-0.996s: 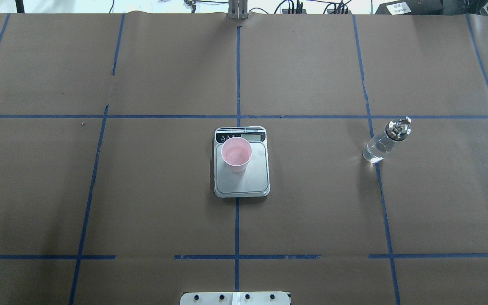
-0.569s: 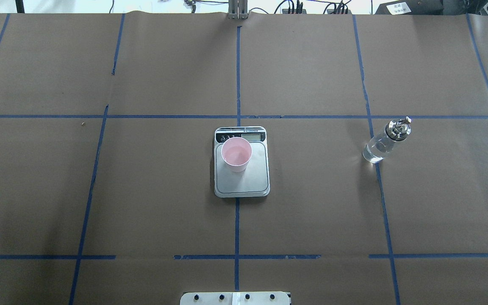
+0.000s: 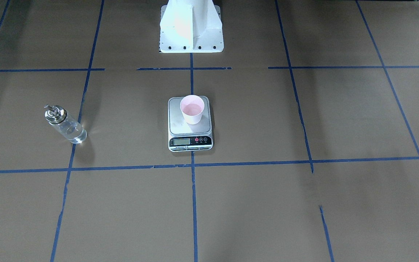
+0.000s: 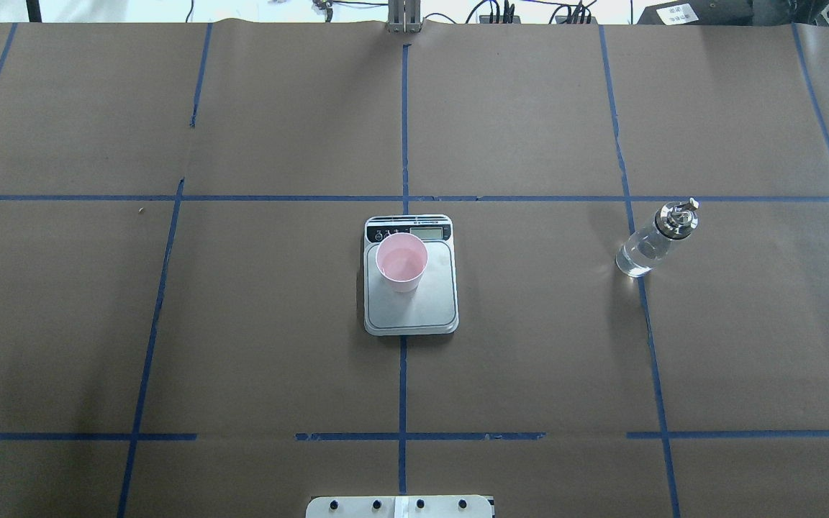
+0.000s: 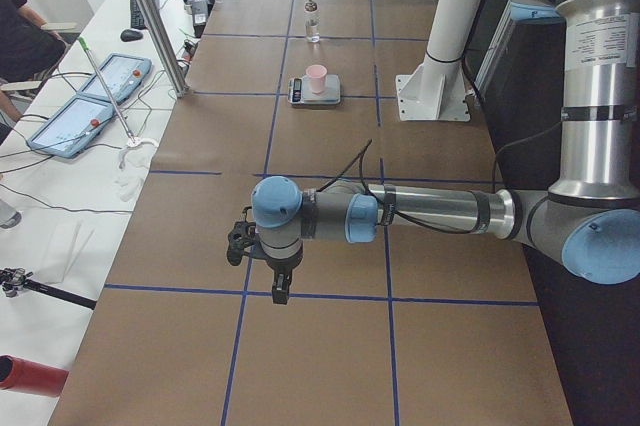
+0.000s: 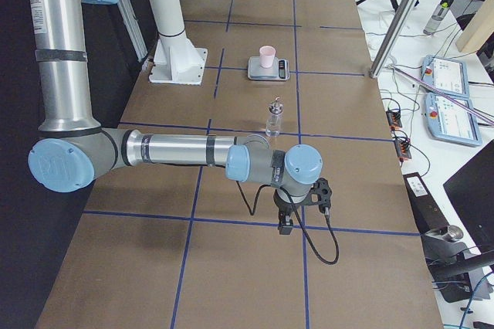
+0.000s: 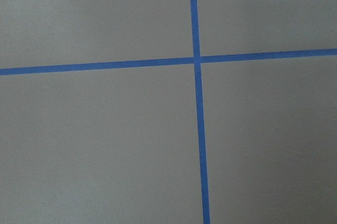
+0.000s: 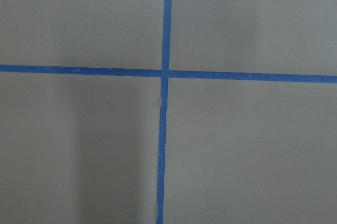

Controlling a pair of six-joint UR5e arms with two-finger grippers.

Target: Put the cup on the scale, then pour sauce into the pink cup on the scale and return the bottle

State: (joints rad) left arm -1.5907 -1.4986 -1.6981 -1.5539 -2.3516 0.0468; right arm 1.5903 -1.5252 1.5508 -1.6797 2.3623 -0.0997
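The pale pink cup (image 4: 401, 262) stands upright on the far part of the silver scale (image 4: 414, 311), at mid-table; it also shows in the front view (image 3: 192, 109) with a little liquid inside. The clear glass bottle (image 4: 646, 246) with its silver spout cap stands alone on the table's right side, holding clear sauce. Both grippers are far from these things. The left gripper (image 5: 283, 291) hangs over the table's left end, the right gripper (image 6: 285, 225) over its right end. I cannot tell whether either is open or shut. Both wrist views show only brown paper and blue tape.
The robot's white pedestal (image 3: 191, 25) stands at the table's near edge. Blue tape lines grid the brown paper. A side bench with control tablets (image 5: 90, 96) and a metal pole (image 5: 150, 16) runs along the far edge. Cables lie there too.
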